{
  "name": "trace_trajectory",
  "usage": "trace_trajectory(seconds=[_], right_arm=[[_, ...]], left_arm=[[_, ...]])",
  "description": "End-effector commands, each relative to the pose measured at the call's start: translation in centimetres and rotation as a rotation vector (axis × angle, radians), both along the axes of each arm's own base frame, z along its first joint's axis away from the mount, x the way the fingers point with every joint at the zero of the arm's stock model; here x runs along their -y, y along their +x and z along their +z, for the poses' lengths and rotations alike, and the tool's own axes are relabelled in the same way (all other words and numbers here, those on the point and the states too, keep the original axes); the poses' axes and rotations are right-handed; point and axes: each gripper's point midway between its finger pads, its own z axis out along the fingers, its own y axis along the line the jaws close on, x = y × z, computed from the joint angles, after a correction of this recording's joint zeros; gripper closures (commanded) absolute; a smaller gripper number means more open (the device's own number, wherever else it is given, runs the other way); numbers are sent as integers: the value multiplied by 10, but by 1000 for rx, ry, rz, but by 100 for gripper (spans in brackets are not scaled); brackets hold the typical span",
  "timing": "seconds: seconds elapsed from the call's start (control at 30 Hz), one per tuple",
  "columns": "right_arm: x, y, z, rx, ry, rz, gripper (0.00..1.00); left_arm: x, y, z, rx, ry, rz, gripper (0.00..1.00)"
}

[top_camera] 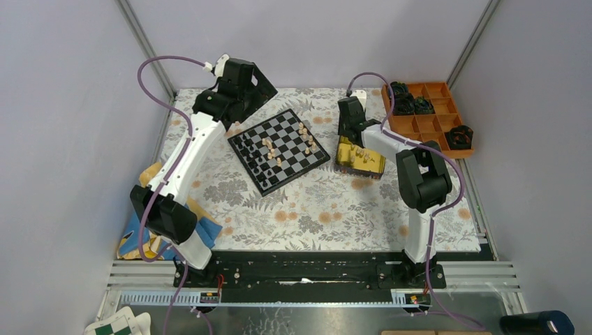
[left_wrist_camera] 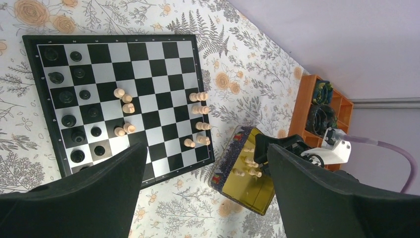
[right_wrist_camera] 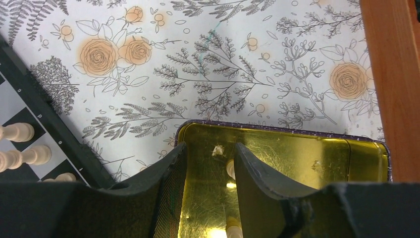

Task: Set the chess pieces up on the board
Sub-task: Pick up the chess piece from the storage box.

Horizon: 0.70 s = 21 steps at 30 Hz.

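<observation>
Left jaws wide apart, right jaws half-open over tiny pale tan chess pieces [right_wrist_camera: 230,169] in gold tin [right_wrist_camera: 297,153]

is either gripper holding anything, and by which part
Left gripper: nothing, open. Right gripper: over tan pieces in the tin, whether gripping one cannot be told.

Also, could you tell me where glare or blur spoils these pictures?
Right wrist view: the gold tin mirrors glare at the right gripper, washing out a tan piece. Left wrist view: the board is sharp, the left gripper a dark featureless mass. Top view: even light, soft shadows.
</observation>
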Motion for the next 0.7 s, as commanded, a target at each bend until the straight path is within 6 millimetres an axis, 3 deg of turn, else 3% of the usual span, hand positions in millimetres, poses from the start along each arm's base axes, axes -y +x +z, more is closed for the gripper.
trace_trajectory(seconds=[0.0, 0.3, 0.53, 0.67], right_arm=[[10, 7, 5, 43, -27, -38, 54], [15, -2, 15, 71, -16, -40, 54], [25, -22, 16, 57, -18, -52, 53], [31, -33, 7, 35, -29, -59, 53]], left_arm=[[-9, 2, -1, 1, 18, 48, 1], [2, 3, 7, 36, -16, 9, 1], [-10, 0, 12, 52, 6, 47, 1], [-12, -2, 15, 63, 9, 52, 1]])
